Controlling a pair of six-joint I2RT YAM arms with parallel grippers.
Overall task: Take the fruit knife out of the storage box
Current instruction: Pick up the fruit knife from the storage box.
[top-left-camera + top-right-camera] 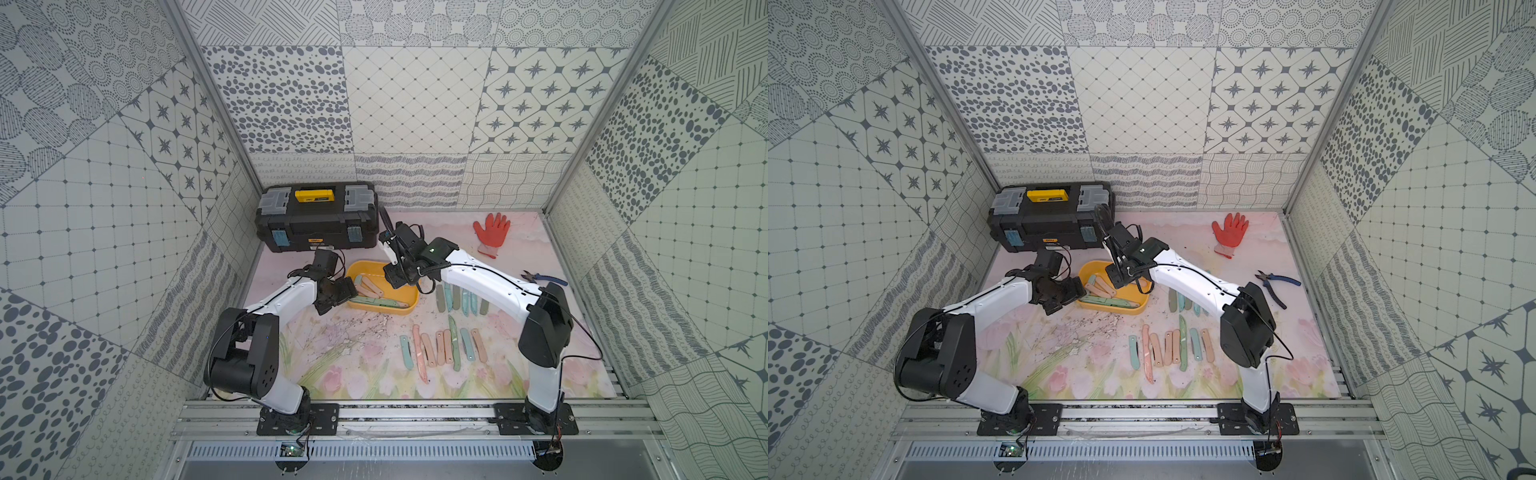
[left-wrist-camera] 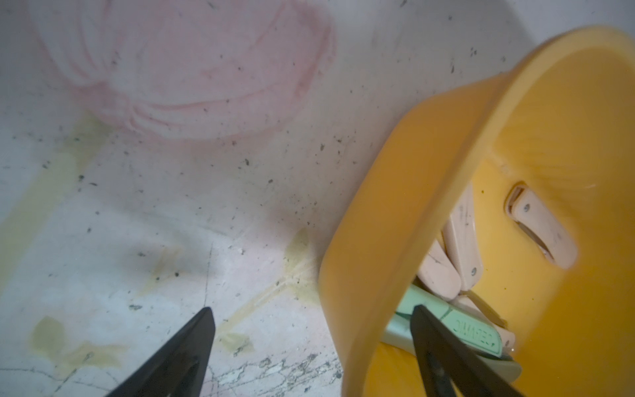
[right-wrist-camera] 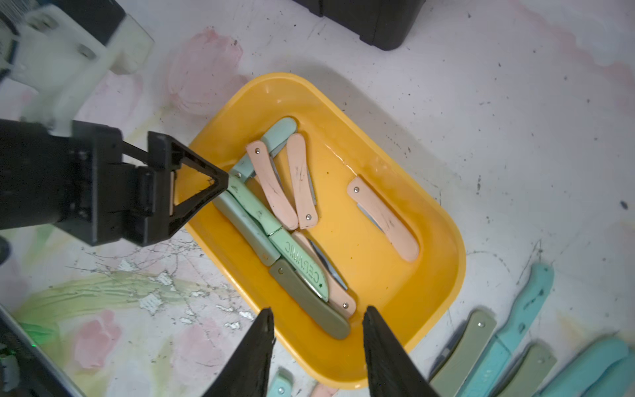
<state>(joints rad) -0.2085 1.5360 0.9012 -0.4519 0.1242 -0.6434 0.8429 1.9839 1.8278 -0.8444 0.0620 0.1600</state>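
Note:
The yellow storage box (image 1: 405,293) (image 1: 1140,297) sits mid-table and holds several folded fruit knives: a mint one marked CERAMIC (image 3: 302,264), an olive one (image 3: 309,306), and a pink one lying apart (image 3: 385,218). My left gripper (image 1: 349,291) (image 2: 312,309) is open and straddles the box's left wall (image 2: 395,213), with one finger inside by the mint knife and one outside. My right gripper (image 1: 397,282) (image 3: 319,311) hovers above the box's near end. It is open, with nothing between its fingers, and the olive knife's tip lies below it.
A black toolbox (image 1: 318,216) stands behind the box. An orange glove (image 1: 491,232) and blue-handled pliers (image 1: 544,278) lie at the right. Two rows of knives lie on the mat, one (image 1: 461,299) right of the box and one (image 1: 442,349) nearer the front.

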